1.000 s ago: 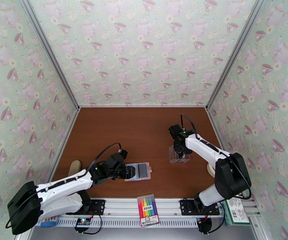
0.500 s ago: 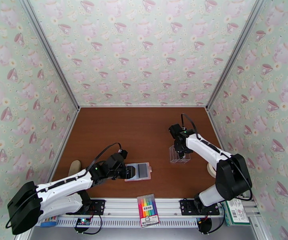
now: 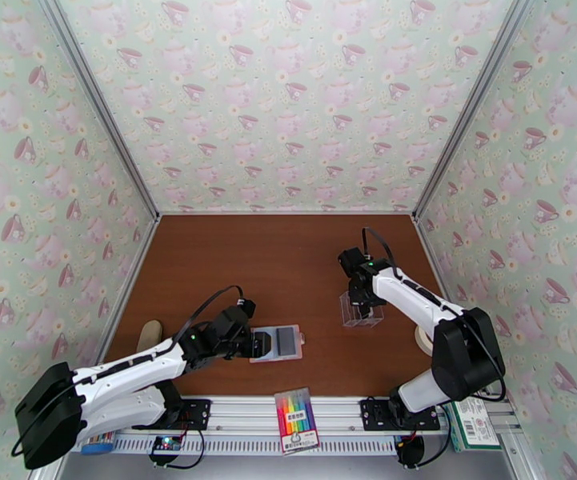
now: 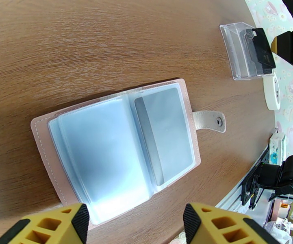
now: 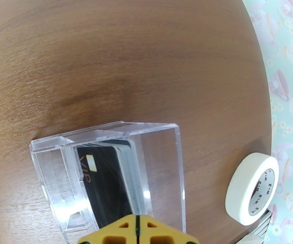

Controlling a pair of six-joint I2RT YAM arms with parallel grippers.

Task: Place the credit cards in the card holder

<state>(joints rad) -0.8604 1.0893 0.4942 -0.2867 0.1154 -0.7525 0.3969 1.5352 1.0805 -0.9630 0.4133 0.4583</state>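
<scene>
Pink card holder point(image 4: 118, 147) lies open on the wooden table point(image 3: 288, 258), near left, one grey credit card point(image 4: 166, 135) in its right-hand sleeve. The left gripper point(image 4: 134, 214) hovers at its left edge, jaws spread, holding nothing. Farther right, the right gripper point(image 5: 137, 224) is pinched onto the top edge of a black credit card point(image 5: 105, 184) standing in a clear plastic box point(image 5: 162, 167).

Bare table point(image 3: 288, 266) is stretching wide open between the unfolded card holder point(image 4: 105, 159) and the clear box point(image 5: 162, 159), leaving easy passage, while the box's upright walls are closely hemming in the black card point(image 5: 105, 179) standing inside and a tape roll point(image 5: 239, 188) is sitting nearby toward the right wall.
</scene>
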